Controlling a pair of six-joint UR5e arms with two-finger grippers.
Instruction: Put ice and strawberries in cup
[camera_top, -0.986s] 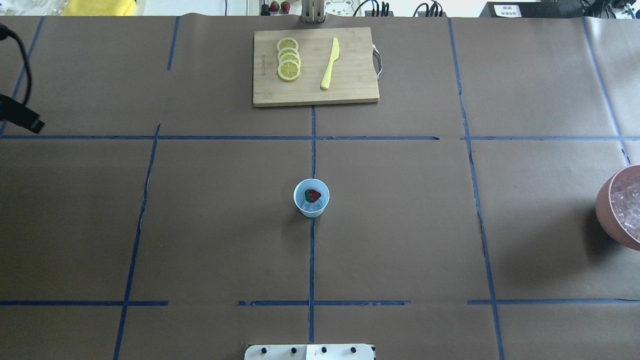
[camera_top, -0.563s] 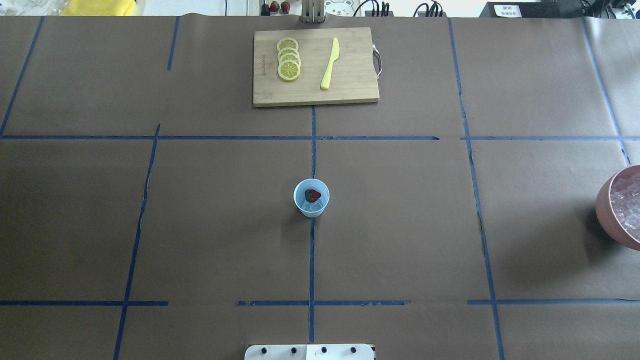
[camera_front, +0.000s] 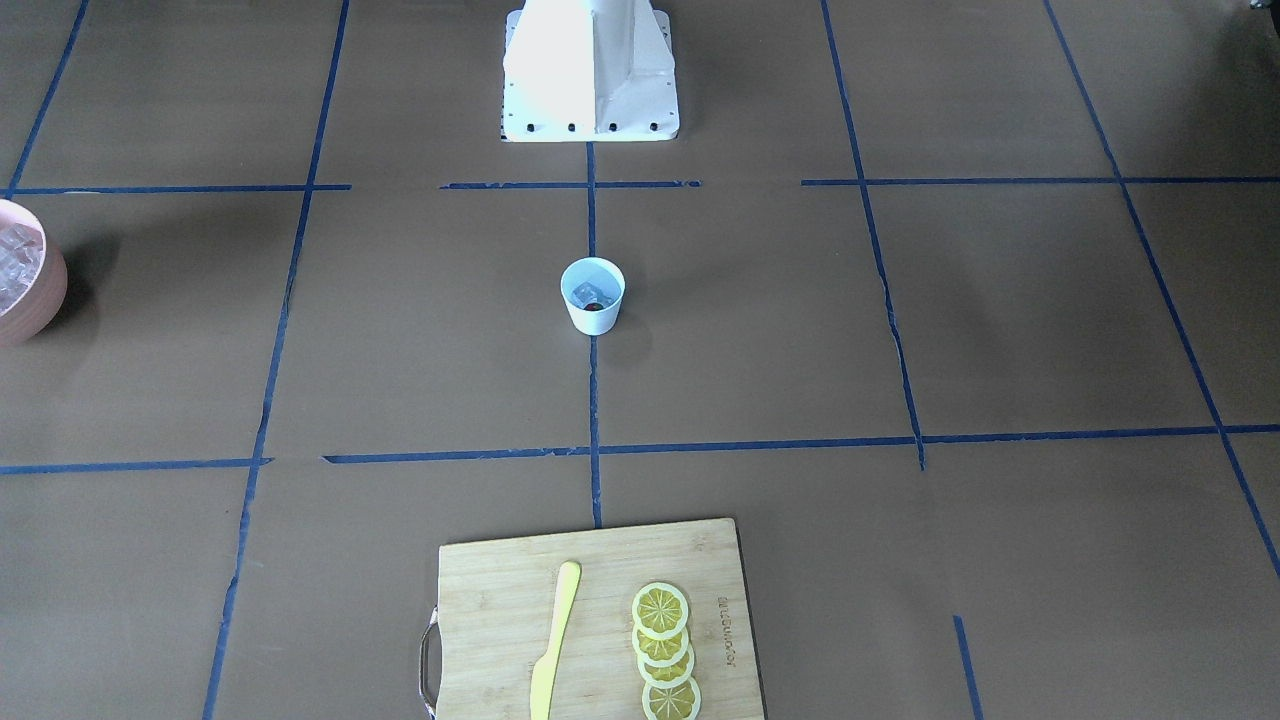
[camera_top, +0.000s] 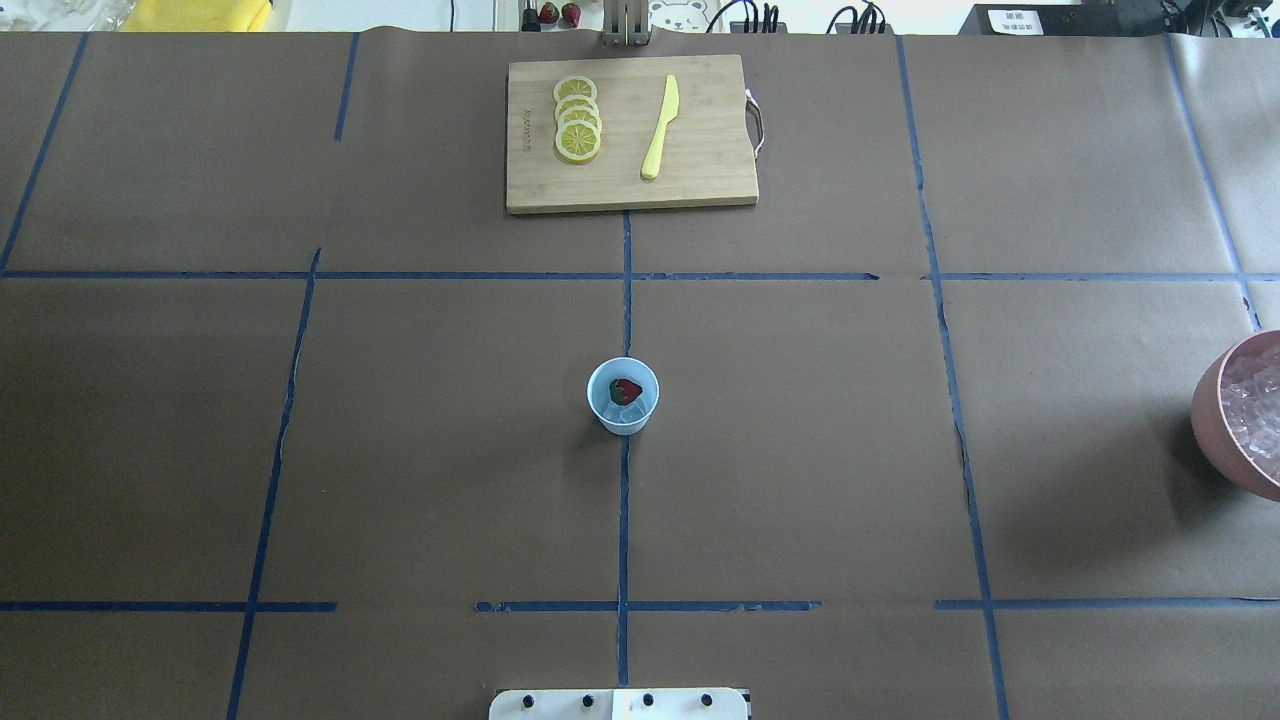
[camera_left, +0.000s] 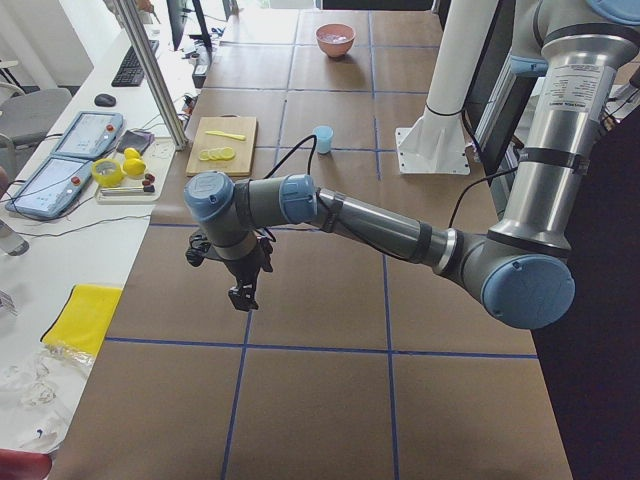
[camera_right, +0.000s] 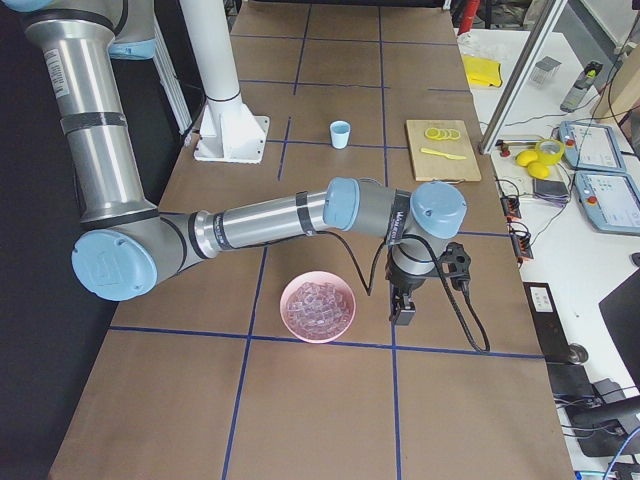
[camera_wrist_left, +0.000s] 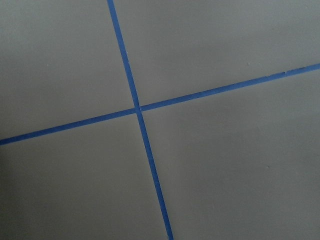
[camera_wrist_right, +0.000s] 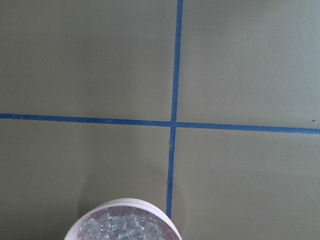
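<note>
The pale blue cup (camera_top: 604, 405) stands upright at the table's middle, on the centre tape line. Inside it lie a red strawberry (camera_top: 627, 390) and clear ice cubes (camera_top: 628, 412). The cup also shows in the front view (camera_front: 592, 312). My left gripper (camera_left: 240, 297) hangs over bare table far to the cup's left and shows only in the exterior left view. My right gripper (camera_right: 403, 313) hangs beside the pink bowl and shows only in the exterior right view. Both are open. Neither wrist view shows fingers.
A pink bowl (camera_top: 1210, 420) full of ice (camera_top: 1255, 400) sits at the overhead view's right edge and shows in the right wrist view (camera_wrist_right: 125, 204). A wooden cutting board (camera_top: 710, 130) at the back carries lemon slices (camera_top: 577, 120) and a yellow knife (camera_top: 660, 127).
A black part of my left arm showed at the overhead view's left edge one second ago and has moved out of that view. The cup and its contents have not moved.
</note>
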